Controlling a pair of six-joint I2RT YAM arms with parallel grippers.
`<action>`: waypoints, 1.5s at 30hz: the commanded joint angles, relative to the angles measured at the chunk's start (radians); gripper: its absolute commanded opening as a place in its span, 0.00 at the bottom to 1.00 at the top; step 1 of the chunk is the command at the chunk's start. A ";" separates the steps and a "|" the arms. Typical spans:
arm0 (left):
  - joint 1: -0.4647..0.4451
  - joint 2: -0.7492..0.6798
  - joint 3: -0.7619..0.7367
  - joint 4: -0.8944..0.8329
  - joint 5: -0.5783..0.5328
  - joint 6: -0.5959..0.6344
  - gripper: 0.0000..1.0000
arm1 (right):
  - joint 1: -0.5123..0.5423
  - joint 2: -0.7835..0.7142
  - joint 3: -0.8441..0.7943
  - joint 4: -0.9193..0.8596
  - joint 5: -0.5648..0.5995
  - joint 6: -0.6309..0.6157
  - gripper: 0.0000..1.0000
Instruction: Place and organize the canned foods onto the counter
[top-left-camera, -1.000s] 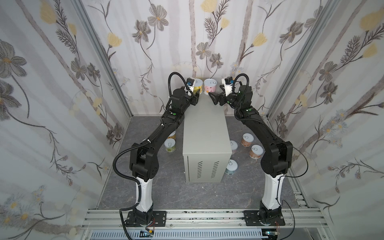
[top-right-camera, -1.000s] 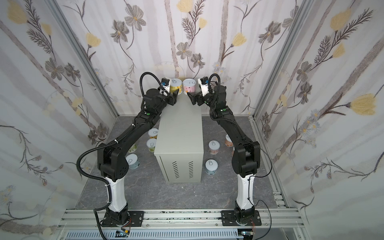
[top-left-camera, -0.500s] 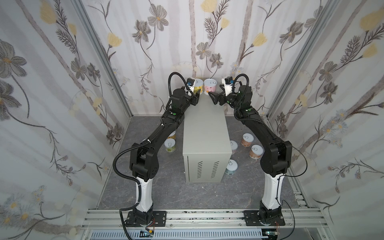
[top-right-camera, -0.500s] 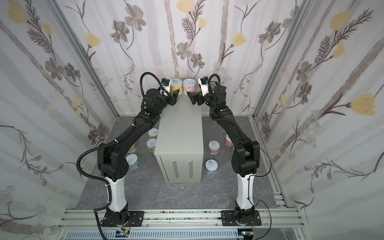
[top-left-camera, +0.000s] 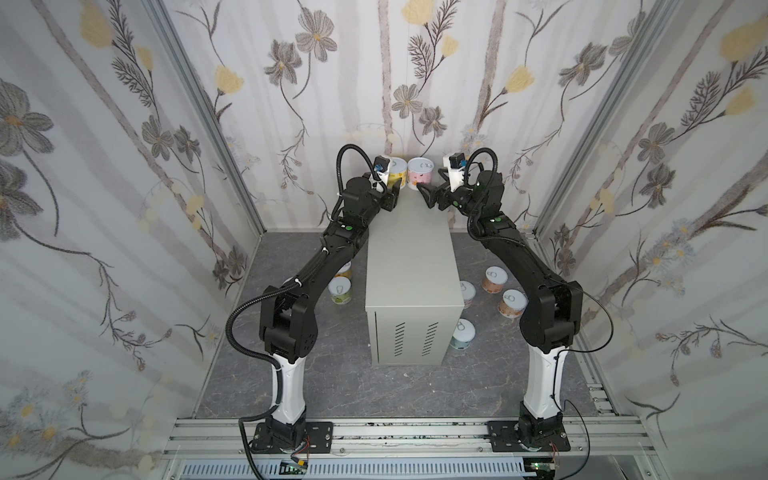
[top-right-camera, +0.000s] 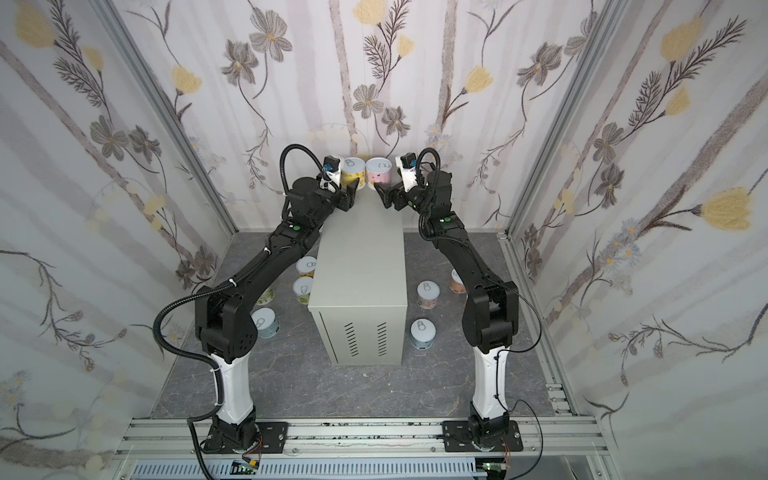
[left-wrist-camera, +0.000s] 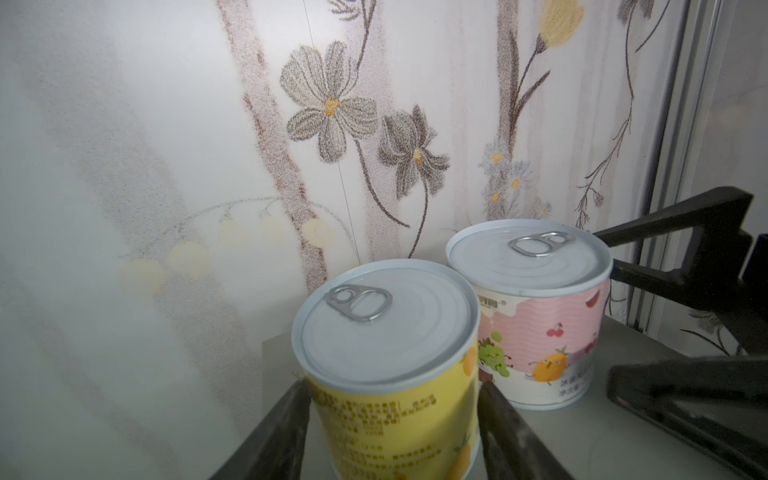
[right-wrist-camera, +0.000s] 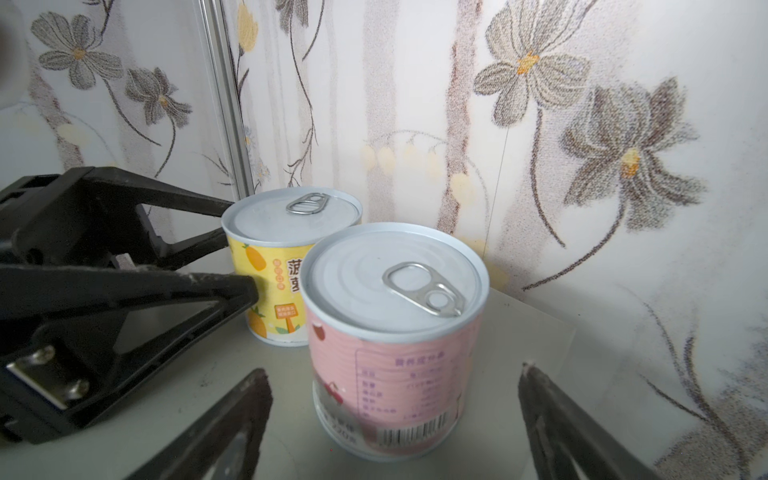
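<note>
L fingers (left-wrist-camera: 282, 432) pinch yellow can (left-wrist-camera: 390, 374); R fingers (right-wrist-camera: 224, 424) straddle pink can (right-wrist-camera: 390, 332).

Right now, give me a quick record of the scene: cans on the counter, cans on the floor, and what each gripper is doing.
On counter: yellow can and pink can, upright, side by side at the far end
On floor: eight cans, four on each side of the counter
Left gripper: closed on the yellow can, which stands on the counter
Right gripper: open, jaws either side of the pink can, not touching it
</note>
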 joint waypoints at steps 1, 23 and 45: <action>-0.005 0.016 -0.011 -0.147 0.044 0.037 0.64 | -0.001 0.011 0.004 0.009 -0.010 -0.019 0.91; -0.006 0.000 -0.016 -0.168 0.028 0.040 0.74 | 0.001 0.040 0.028 0.023 -0.020 -0.005 0.86; -0.005 -0.006 -0.015 -0.179 0.021 0.058 0.75 | 0.002 0.084 0.076 0.026 -0.048 0.001 0.76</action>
